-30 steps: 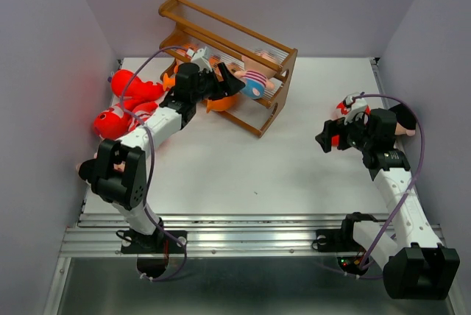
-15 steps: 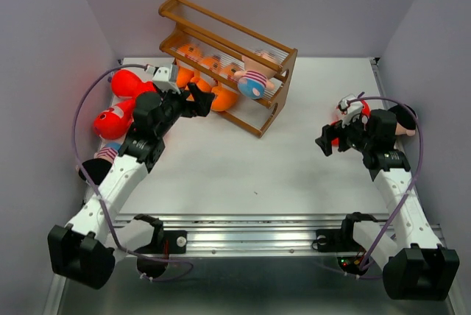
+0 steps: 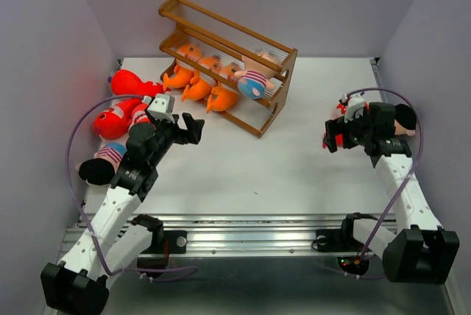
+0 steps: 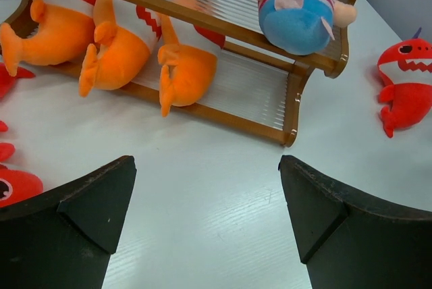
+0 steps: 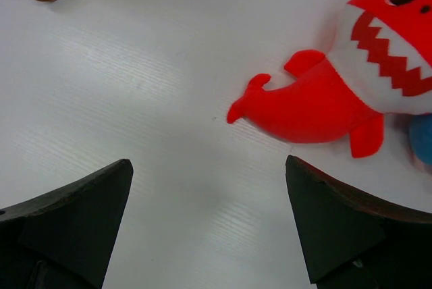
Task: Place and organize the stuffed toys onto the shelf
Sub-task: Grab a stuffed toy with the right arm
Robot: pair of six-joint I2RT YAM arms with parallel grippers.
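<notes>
White tabletop (image 3: 294,175) between pale walls (image 3: 44,50), the sorting job partly done. The wooden shelf (image 3: 276,109) at the far side holds three orange fish (image 4: 121,49) side by side on its lowest tier, tails hanging over the front rail. One striped-shirt doll (image 4: 297,9) sits on the tier above, at the right end, and the top tier looks bare.

Off the shelf, red sharks (image 3: 114,120) and a black-haired doll (image 3: 99,164) lie heaped along the left edge. Another red shark (image 5: 324,103) lies on the right side, with a second doll (image 3: 403,118) just beyond it.

The left gripper (image 4: 206,167) hovers near the shelf's front and faces it, jaws spread with nothing between them. The right gripper (image 5: 208,164), jaws likewise spread and empty, hangs just beside the right-hand shark.

By this count four toys are shelved and at least five wait on the table. More may lie hidden behind the arms.
</notes>
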